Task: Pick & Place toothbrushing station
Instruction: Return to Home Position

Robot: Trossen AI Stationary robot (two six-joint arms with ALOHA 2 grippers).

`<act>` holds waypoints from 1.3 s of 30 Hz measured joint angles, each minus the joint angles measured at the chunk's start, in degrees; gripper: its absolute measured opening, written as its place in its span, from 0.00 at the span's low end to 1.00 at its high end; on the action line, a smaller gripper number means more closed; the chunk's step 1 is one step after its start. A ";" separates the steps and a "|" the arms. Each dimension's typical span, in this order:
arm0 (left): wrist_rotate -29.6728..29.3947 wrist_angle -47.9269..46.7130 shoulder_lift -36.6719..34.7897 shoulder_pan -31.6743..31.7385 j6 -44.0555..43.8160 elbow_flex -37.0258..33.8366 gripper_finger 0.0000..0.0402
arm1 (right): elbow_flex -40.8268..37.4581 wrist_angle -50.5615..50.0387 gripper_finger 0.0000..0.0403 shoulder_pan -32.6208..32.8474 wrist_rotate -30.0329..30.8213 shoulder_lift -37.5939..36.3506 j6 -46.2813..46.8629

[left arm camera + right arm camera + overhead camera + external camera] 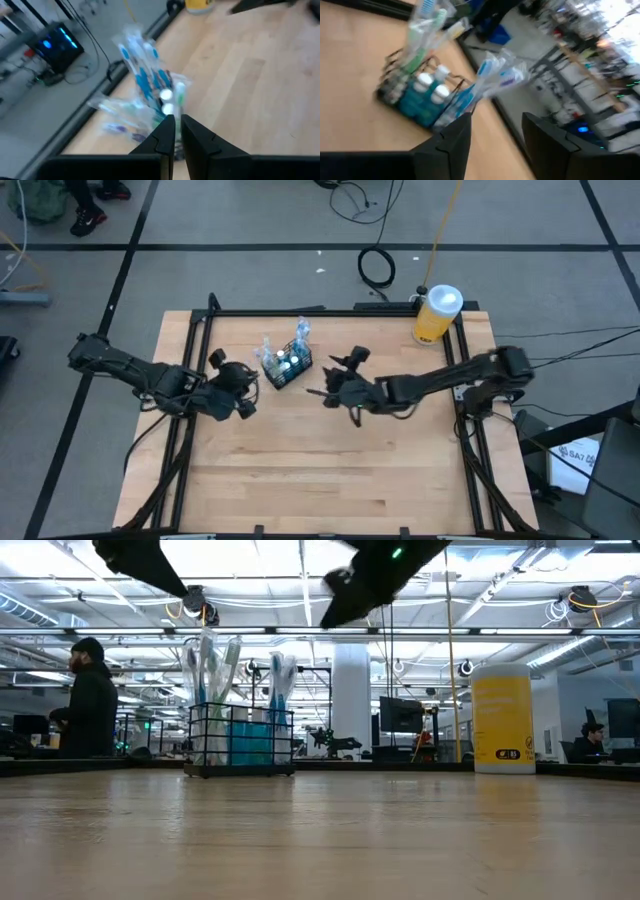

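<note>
The left end effector (177,121) is seen with its two fingers drawn almost together, only a thin slit between them, and nothing is held. The right end effector (495,119) is partly open and is likewise empty. Both are carried above the desk (330,480), clear of its surface.

The black wire-mesh caddy (287,365) is stood on the desk between them, towards the far edge. It lies just ahead of the left fingertips and a little farther ahead of the right ones, so the left arm is judged the nearer by a small margin. Its long axis is set diagonally to the line joining the two end effectors, with wrapped toothbrushes (215,665) standing upright out of it.

For a return to home, each arm would have to be drawn backwards to its own side, directly away from the caddy, so the upright brush heads are the only thing to be cleared.

The yellow bottle (436,315) is placed well apart, at the far right corner.
</note>
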 joint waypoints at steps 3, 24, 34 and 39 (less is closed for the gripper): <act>-1.45 -0.38 -2.59 -0.89 3.13 0.00 0.09 | 0.00 -7.50 0.38 1.90 -4.04 -5.84 3.38; 27.57 10.27 -23.94 -4.15 37.90 -2.21 0.09 | -18.38 -15.58 0.03 11.80 -34.89 -45.99 5.59; 34.51 23.45 -32.60 -4.11 48.92 -15.59 0.09 | -41.16 4.82 0.02 11.81 -49.88 -66.19 2.52; 34.40 26.08 -39.22 -4.11 48.85 -21.26 0.09 | -46.55 4.93 0.02 11.79 -49.90 -77.75 3.47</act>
